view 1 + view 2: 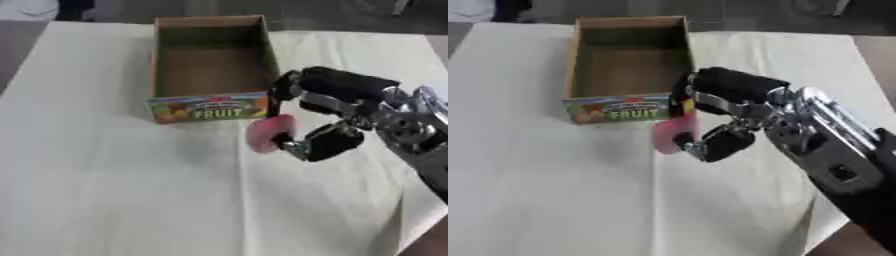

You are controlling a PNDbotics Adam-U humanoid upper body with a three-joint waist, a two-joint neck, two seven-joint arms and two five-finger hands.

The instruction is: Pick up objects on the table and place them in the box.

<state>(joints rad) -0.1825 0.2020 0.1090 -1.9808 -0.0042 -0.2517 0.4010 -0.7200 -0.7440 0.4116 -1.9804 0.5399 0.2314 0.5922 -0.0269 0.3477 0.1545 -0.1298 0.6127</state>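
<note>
The robot's right hand (328,117) pinches a round pink object (264,133) between thumb and fingers, just beside the front corner of the open cardboard fruit box (210,107) on the white-covered table (114,190).

A pink, flat, rounded object (265,132) stands on edge, pinched between the thumb and fingers of the right hand (328,115), just off the front right corner of the box. The box (210,67) is an open-topped cardboard carton, brown inside, with a colourful front panel reading "FRUIT", standing upright on the white-covered table.
</note>
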